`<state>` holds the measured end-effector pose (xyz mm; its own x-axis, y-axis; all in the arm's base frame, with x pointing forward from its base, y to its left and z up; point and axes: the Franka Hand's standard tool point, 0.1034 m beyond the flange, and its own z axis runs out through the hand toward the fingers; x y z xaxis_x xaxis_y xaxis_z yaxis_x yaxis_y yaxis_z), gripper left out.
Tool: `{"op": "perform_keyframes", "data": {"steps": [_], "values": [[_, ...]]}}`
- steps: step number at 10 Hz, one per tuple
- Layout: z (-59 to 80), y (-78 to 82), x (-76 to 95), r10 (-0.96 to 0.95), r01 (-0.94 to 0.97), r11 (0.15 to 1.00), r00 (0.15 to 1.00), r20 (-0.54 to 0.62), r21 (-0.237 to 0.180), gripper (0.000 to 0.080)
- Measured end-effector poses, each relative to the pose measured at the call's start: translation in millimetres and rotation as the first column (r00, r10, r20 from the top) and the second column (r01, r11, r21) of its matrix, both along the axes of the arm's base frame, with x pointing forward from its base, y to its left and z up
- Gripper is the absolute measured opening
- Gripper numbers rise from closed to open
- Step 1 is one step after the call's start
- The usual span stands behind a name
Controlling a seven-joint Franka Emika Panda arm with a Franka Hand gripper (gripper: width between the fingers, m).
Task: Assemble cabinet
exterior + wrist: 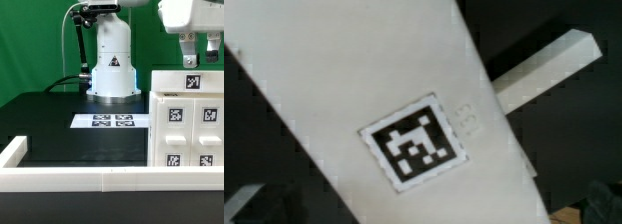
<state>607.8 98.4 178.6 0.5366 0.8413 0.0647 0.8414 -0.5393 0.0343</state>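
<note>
The cabinet (188, 120) is the large white box at the exterior view's right, with several square tags on its front and one on its top. My gripper (198, 62) hangs just above its top edge, fingers spread apart, with nothing between them. In the wrist view a white surface of the cabinet (384, 90) with one tag (420, 142) fills most of the picture. Dark fingertips (249, 206) show at the picture's lower corners, clear of the white surface. No separate drawer blocks are visible.
The marker board (112, 121) lies flat on the black table in front of the robot base (112, 70). A low white rail (90, 180) edges the table's front and left side. A white bar (544, 62) shows beyond the cabinet in the wrist view.
</note>
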Motion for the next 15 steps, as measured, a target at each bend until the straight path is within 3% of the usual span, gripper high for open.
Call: {"op": "perform_keyframes", "data": {"steps": [4,7,11,12,13,14,15], "values": [[-1.2,-7.6,0.8,0.248,-0.248,0.968,0.969,0.001,-0.04,0.0796],[-13.2,-8.9,-0.9,0.521,-0.523,0.844,0.852,-0.05,-0.114,0.0796],[-14.8,-15.1,0.5,0.509,-0.509,0.852,0.86,-0.038,-0.119,0.0796],[-14.7,-16.4,0.8,0.5,-0.5,0.858,0.865,-0.037,-0.119,0.0673],[-14.8,-17.6,1.0,0.494,-0.495,0.861,0.868,-0.037,-0.119,0.0673],[-14.5,-18.4,1.4,0.493,-0.494,0.861,0.869,-0.037,-0.119,0.0557],[-14.5,-20.5,1.7,0.49,-0.491,0.863,0.871,-0.037,-0.119,0.0557]]}}
